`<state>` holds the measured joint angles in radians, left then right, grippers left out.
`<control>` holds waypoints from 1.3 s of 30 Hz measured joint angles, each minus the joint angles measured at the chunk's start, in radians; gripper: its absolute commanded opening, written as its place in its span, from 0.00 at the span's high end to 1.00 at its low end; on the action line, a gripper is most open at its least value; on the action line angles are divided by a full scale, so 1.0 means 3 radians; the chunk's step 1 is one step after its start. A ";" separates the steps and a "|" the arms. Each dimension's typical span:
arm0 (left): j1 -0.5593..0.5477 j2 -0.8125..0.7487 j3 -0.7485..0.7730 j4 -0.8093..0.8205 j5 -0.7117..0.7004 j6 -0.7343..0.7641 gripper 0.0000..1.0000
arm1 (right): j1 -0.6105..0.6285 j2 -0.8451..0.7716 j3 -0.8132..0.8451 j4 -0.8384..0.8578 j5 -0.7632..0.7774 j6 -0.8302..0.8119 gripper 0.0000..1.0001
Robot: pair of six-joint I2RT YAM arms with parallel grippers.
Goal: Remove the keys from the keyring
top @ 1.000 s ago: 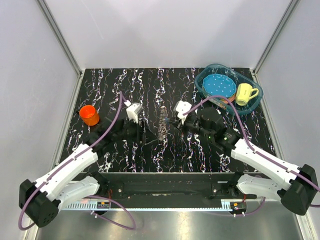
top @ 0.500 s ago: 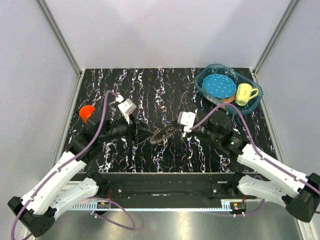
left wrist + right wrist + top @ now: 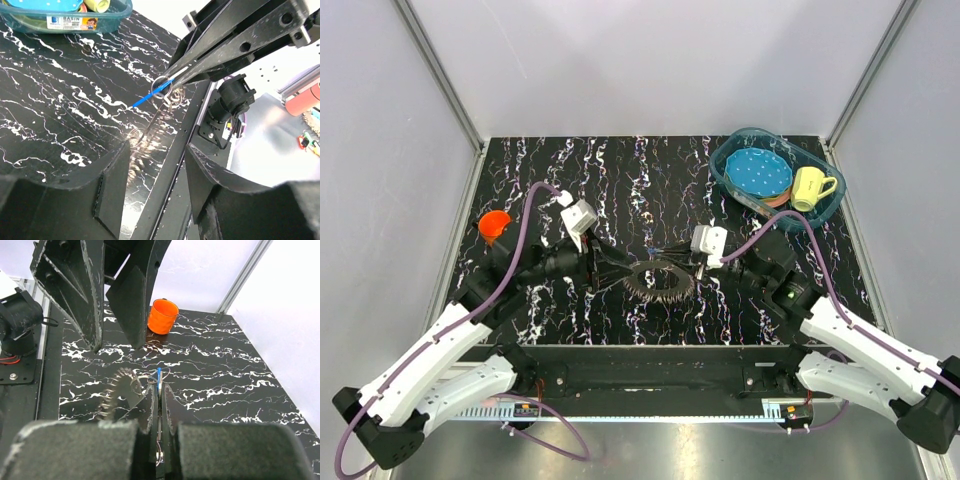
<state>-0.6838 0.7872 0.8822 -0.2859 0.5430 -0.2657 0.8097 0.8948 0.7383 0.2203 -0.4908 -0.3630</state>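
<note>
The keyring with several grey keys fanned round it lies flat-on to the top view, low over the black marbled table between the arms. My right gripper is shut on the small blue-headed piece, which is linked to the ring by a small loop. The keys show blurred just left of my right fingers. My left gripper is open and empty at the ring's left edge. In the left wrist view its jaws stand wide apart, with the blurred keys beyond them.
An orange cup stands at the table's left edge and also shows in the right wrist view. A blue basin at the back right holds a blue dotted plate and a yellow mug.
The keyring has swung from edge-on to flat and dropped lower and to the right. My right gripper has drawn back to the right. My left arm's elbow has shifted left.
</note>
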 measured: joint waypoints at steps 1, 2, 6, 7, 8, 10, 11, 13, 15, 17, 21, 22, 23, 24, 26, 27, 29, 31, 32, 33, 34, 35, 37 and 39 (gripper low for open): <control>-0.0013 0.0001 0.0010 0.0008 -0.0004 -0.0005 0.51 | 0.0000 -0.0008 -0.0010 0.0001 0.0000 0.0024 1.00; -0.0028 0.0003 0.0024 0.0009 -0.0013 -0.0011 0.51 | 0.0000 -0.0014 -0.0019 0.0000 0.0003 0.0043 1.00; -0.0142 0.0056 0.0114 0.0022 -0.0070 -0.0019 0.53 | 0.0000 -0.0051 -0.0048 0.0000 0.0011 0.0116 1.00; -0.0170 0.0090 0.0140 0.0031 -0.0081 -0.0023 0.54 | 0.0000 -0.0056 -0.0051 0.0000 0.0022 0.0134 1.00; -0.0202 0.0130 0.0169 0.0036 -0.0094 -0.0027 0.55 | 0.0000 -0.0056 -0.0051 0.0000 0.0032 0.0155 1.00; -0.0268 0.0207 0.0215 0.0039 -0.0131 -0.0028 0.55 | 0.0000 -0.0057 -0.0051 0.0000 0.0043 0.0179 1.00; -0.0295 0.0245 0.0231 0.0047 -0.0155 -0.0028 0.55 | 0.0000 -0.0057 -0.0052 0.0000 0.0057 0.0193 1.00; -0.0338 0.0312 0.0244 0.0053 -0.0209 -0.0025 0.56 | 0.0000 -0.0057 -0.0052 0.0000 0.0069 0.0221 1.00; -0.0365 0.0359 0.0245 0.0052 -0.0256 -0.0023 0.57 | 0.0000 -0.0057 -0.0052 -0.0001 0.0075 0.0248 1.00; -0.0380 0.0398 0.0245 0.0051 -0.0292 -0.0014 0.57 | 0.0000 -0.0057 -0.0052 -0.0001 0.0086 0.0270 1.00; -0.0389 0.0434 0.0245 0.0058 -0.0342 -0.0003 0.59 | 0.0000 -0.0062 -0.0052 -0.0003 0.0092 0.0303 1.00; -0.0389 0.0440 0.0245 0.0061 -0.0347 -0.0001 0.59 | 0.0000 -0.0066 -0.0052 -0.0003 0.0093 0.0306 1.00; -0.0390 0.0446 0.0245 0.0062 -0.0354 0.0001 0.59 | 0.0000 -0.0071 -0.0052 -0.0003 0.0094 0.0312 1.00; -0.0393 0.0454 0.0245 0.0067 -0.0355 0.0003 0.60 | 0.0000 -0.0075 -0.0052 -0.0003 0.0094 0.0317 1.00; -0.0399 0.0469 0.0245 0.0089 -0.0357 0.0006 0.60 | 0.0000 -0.0080 -0.0052 -0.0003 0.0094 0.0328 1.00; -0.0402 0.0479 0.0245 0.0102 -0.0357 0.0011 0.61 | 0.0000 -0.0083 -0.0052 -0.0001 0.0094 0.0331 1.00; -0.0402 0.0495 0.0245 0.0121 -0.0357 0.0014 0.61 | 0.0000 -0.0086 -0.0055 -0.0003 0.0094 0.0334 1.00; -0.0402 0.0509 0.0245 0.0140 -0.0356 0.0014 0.62 | 0.0000 -0.0088 -0.0058 -0.0003 0.0097 0.0340 1.00; -0.0402 0.0512 0.0245 0.0148 -0.0357 0.0014 0.62 | 0.0000 -0.0089 -0.0061 -0.0003 0.0098 0.0342 1.00; -0.0403 0.0519 0.0245 0.0159 -0.0357 0.0014 0.63 | 0.0000 -0.0089 -0.0064 -0.0003 0.0098 0.0345 1.00; -0.0406 0.0528 0.0245 0.0175 -0.0357 0.0014 0.63 | 0.0000 -0.0089 -0.0064 -0.0003 0.0098 0.0346 1.00; -0.0406 0.0534 0.0245 0.0183 -0.0357 0.0014 0.63 | 0.0000 -0.0089 -0.0064 -0.0003 0.0099 0.0352 1.00; -0.0407 0.0547 0.0245 0.0189 -0.0362 0.0014 0.63 | 0.0000 -0.0090 -0.0064 -0.0003 0.0099 0.0360 1.00; -0.0408 0.0557 0.0245 0.0196 -0.0370 0.0015 0.63 | 0.0000 -0.0090 -0.0064 -0.0003 0.0098 0.0371 1.00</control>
<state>-0.8062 0.9543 0.9558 -0.2272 0.4320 -0.2611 0.8097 0.8677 0.7193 0.2195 -0.4614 -0.2516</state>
